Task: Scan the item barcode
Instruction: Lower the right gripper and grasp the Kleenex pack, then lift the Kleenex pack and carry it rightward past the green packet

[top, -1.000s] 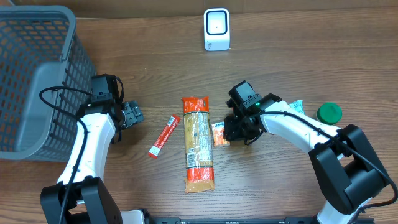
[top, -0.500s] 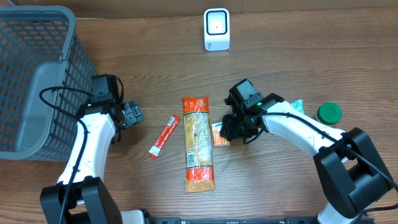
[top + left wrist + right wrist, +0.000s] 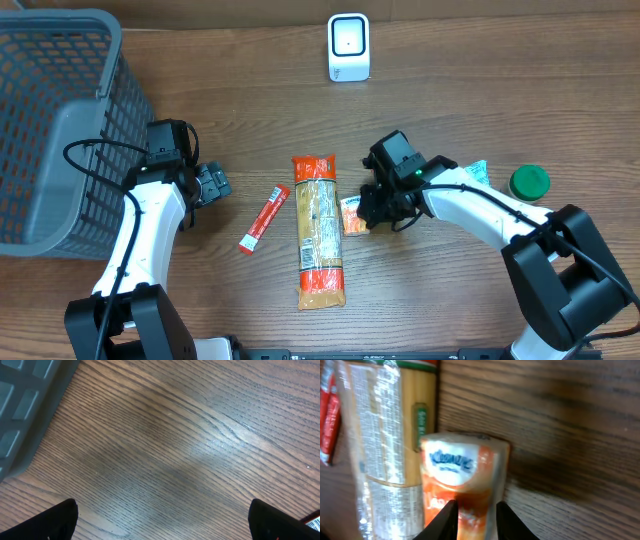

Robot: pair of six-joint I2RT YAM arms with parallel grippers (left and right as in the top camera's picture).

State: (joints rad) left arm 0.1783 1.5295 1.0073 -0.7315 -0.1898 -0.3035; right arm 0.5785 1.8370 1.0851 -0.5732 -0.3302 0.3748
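A small orange-and-white tissue pack (image 3: 353, 215) lies on the wooden table just right of a long spaghetti packet (image 3: 318, 230). My right gripper (image 3: 372, 212) is down over it. In the right wrist view the two fingers close on the near part of the tissue pack (image 3: 465, 465), with my right gripper (image 3: 475, 520) not yet shut on it and the pack still resting on the table. No barcode shows on it. The white scanner (image 3: 348, 47) stands at the far middle. My left gripper (image 3: 212, 185) hovers open over bare wood beside the basket, its fingertips wide apart.
A grey mesh basket (image 3: 50, 130) fills the far left, and its wall (image 3: 20, 400) shows in the left wrist view. A red sachet (image 3: 264, 219) lies left of the spaghetti packet (image 3: 385, 435). A green lid (image 3: 529, 181) and a teal packet (image 3: 476, 172) sit at the right.
The right gripper's jaws have narrowed onto the tissue pack, and the arm has shifted slightly. The left arm has not moved.
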